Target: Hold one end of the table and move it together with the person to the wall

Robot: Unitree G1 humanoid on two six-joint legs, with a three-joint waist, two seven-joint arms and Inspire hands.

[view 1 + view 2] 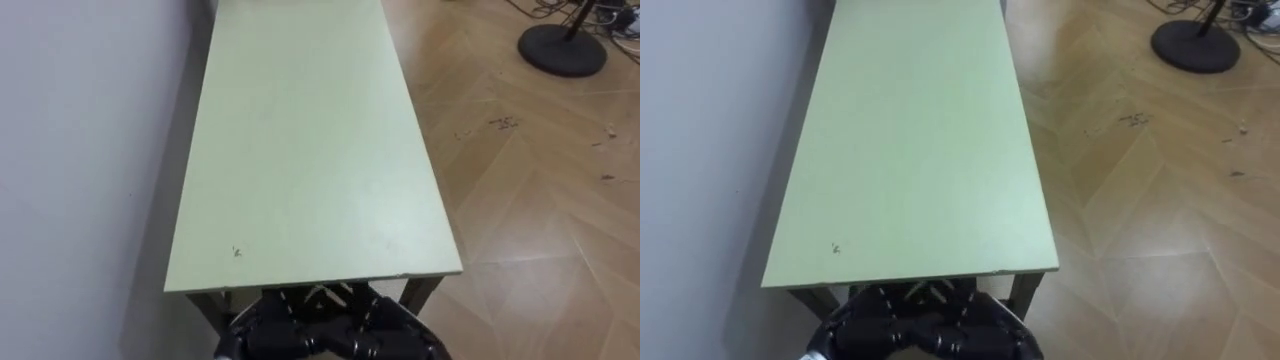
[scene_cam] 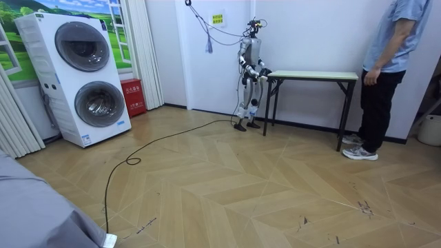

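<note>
Pale green table (image 1: 310,150) with dark legs, seen from the robot's head: its long top runs from the near edge away to the far end, with its left side close along the white wall (image 1: 80,150). A small dark mark (image 1: 237,252) lies on the top near the near left corner. Wooden floor (image 1: 530,200) in a herringbone pattern lies to the right, and on it, far right and well apart from the table, stands a round black stand base (image 1: 562,48).

Just below the table's near edge the left hand (image 1: 262,333) and the right hand (image 1: 400,335) appear as dark shapes, side by side and partly under the top. Whether either holds the table cannot be told.

In the room view the robot stands upright at the table's end on the room view's left, facing along it, arms reaching to that end. The table stands on the floor against the wall. A person (image 2: 386,76) stands at the other end, on the room view's right, one hand hanging just beside the top; contact cannot be told. Two stacked washers (image 2: 83,79) and a red box (image 2: 132,96) stand well apart, on the room view's left
</note>
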